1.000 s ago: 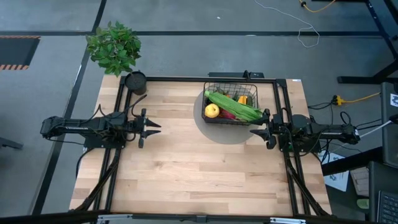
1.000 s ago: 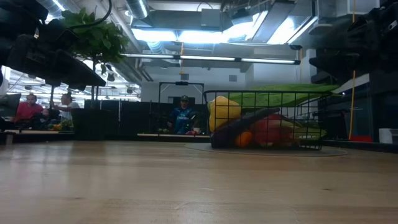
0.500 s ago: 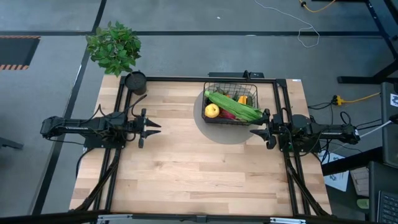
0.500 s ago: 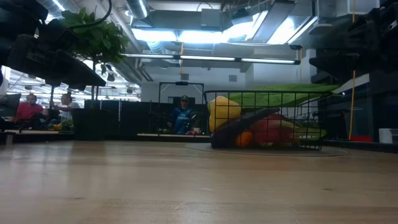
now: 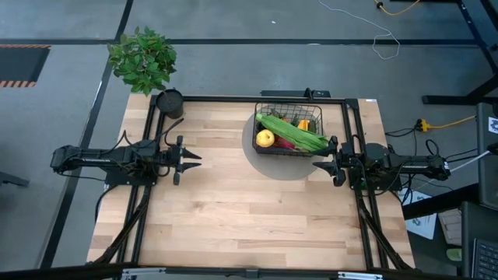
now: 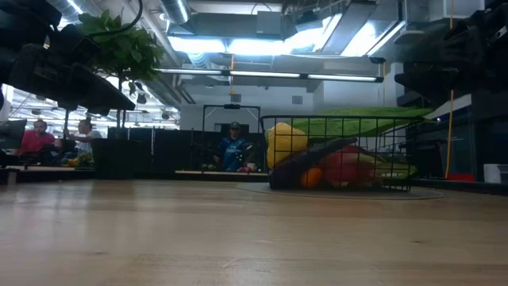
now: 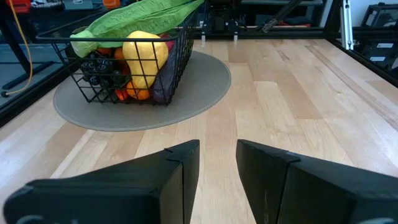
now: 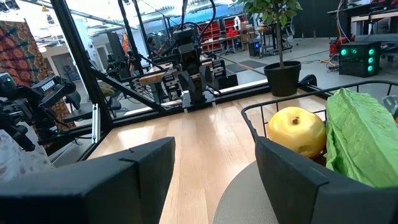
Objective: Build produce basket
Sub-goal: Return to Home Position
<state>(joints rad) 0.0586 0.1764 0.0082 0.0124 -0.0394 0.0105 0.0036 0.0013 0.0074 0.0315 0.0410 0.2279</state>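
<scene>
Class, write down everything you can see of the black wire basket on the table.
The basket is black wire mesh, rectangular and open-topped. It stands upright on a round grey mat on the wooden table. It is full: a green leafy vegetable lies across the top, and a yellow fruit rests against one wall.

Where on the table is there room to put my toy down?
The biggest bare patch of the light wooden table is the strip past both arms, away from the black wire-mesh basket. The middle, between the left hand and the round grey mat, is bare too. It is crowded around the full basket, with the right hand beside it.
</scene>
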